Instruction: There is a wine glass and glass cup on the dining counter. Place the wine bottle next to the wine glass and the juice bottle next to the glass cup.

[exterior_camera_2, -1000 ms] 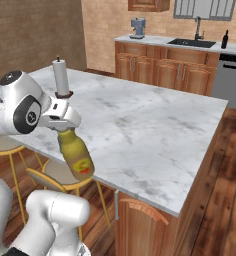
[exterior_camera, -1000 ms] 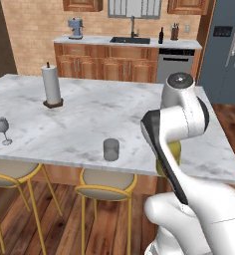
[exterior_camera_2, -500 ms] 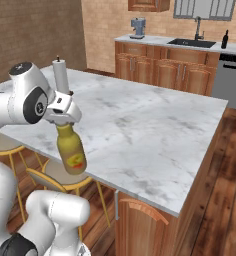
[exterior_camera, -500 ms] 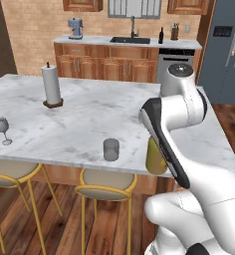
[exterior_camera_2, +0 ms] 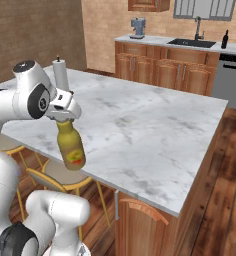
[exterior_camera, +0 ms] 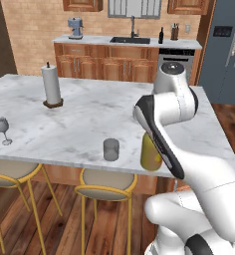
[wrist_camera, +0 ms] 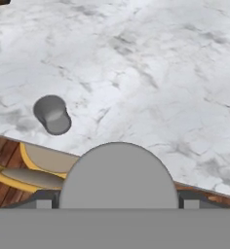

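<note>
Your dining counter [exterior_camera: 89, 114] ahead, gripper [exterior_camera_2: 64, 117] clamped round the juice bottle [exterior_camera_2: 71, 148] neck, bottle now higher than a second ago, at the near edge, right of the glass cup [exterior_camera: 111, 149], wine glass [exterior_camera: 2, 129] far left.

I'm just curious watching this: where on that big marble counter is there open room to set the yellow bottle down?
On the dining counter, bare marble lies between the glass cup and the wine glass, and behind the cup toward the paper towel roll. The tightest spot is the near edge, where the juice bottle hangs beside the cup.
</note>
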Robot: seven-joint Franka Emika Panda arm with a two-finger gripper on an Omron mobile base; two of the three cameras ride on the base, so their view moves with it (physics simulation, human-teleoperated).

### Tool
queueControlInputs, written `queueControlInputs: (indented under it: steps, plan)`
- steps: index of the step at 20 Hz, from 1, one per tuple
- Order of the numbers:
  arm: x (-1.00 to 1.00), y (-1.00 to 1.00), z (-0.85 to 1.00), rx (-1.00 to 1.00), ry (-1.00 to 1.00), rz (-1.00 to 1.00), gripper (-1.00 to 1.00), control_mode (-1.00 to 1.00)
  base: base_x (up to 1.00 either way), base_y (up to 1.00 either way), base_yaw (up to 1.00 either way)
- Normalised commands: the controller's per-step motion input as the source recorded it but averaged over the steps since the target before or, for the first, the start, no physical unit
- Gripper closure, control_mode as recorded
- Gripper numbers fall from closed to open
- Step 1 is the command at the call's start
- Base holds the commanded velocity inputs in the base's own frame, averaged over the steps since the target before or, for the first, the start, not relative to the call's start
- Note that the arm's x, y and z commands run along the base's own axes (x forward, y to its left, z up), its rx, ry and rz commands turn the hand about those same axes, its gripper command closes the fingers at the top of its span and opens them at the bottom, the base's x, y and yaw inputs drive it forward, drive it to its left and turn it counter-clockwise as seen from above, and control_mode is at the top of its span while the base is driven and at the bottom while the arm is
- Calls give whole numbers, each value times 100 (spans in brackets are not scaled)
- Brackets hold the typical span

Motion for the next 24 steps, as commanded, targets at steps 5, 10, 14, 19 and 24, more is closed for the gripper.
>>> queueControlInputs:
  steps: [5, 10, 14, 19, 24]
  plan:
    - [35, 0, 0, 0, 0, 0, 100, -100, 0, 0, 0]
    - [27, 8, -16, 1, 1, 0, 100, -100, 0, 0, 0]
    - [31, 7, -16, 0, 0, 0, 100, -100, 0, 0, 0]
    - [34, 4, -15, 2, 0, 0, 100, -100, 0, 0, 0]
    - [29, 0, -5, 1, 0, 1, 100, -100, 0, 0, 0]
